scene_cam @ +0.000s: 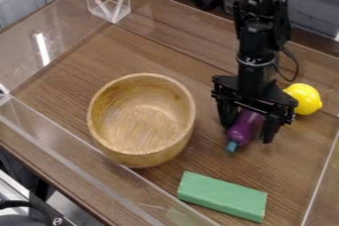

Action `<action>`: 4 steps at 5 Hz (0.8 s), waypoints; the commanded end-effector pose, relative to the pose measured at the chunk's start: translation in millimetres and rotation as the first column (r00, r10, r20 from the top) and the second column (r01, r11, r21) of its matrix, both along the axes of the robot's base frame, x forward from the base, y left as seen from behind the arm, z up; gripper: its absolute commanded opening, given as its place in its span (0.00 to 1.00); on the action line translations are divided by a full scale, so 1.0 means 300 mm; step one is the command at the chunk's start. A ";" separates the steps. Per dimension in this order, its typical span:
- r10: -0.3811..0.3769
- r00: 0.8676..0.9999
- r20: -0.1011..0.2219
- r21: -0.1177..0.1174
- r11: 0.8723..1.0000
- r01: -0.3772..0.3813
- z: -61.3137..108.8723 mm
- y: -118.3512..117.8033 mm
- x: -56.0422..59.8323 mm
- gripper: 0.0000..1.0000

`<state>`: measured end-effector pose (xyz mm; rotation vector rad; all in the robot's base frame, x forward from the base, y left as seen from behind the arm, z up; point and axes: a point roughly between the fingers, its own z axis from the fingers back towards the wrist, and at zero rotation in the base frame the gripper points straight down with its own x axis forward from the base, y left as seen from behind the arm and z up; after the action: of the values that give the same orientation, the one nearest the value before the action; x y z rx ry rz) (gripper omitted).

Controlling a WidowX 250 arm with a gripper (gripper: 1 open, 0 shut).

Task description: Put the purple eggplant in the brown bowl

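— Purple is showing between the black fingers; where is the purple eggplant (243,129) lying right now?

— It is lying on the wooden table (159,47), just to the right of the brown bowl (142,118), with its teal stem end pointing toward the near edge. The gripper (251,121) is pointing straight down over it, and its fingers are standing spread apart, one on each side of the eggplant rather than squeezing it.

— So is the eggplant sitting in the bowl?

— No, it is resting outside the bowl, close to the rim. The bowl is standing upright, left of the arm, with only bare wood grain showing inside.

— What else is lying around?

— A yellow lemon (303,98) is sitting just right of the gripper, a little farther back. A flat green block (223,195) is lying at the near side, below the eggplant and to the right of the bowl. Clear plastic walls (54,42) are running around the table, and a small clear stand (107,4) is sitting in the far left corner.

— Is the eggplant being lifted?

— It is looking settled on the table, though whether the fingertips are touching it I cannot tell.
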<state>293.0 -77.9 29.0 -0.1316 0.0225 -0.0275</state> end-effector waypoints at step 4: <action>0.028 0.999 0.035 -0.005 1.000 -0.028 0.096 0.034 -0.003 0.00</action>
<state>284.7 -69.4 38.1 -0.1261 0.0535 -0.0025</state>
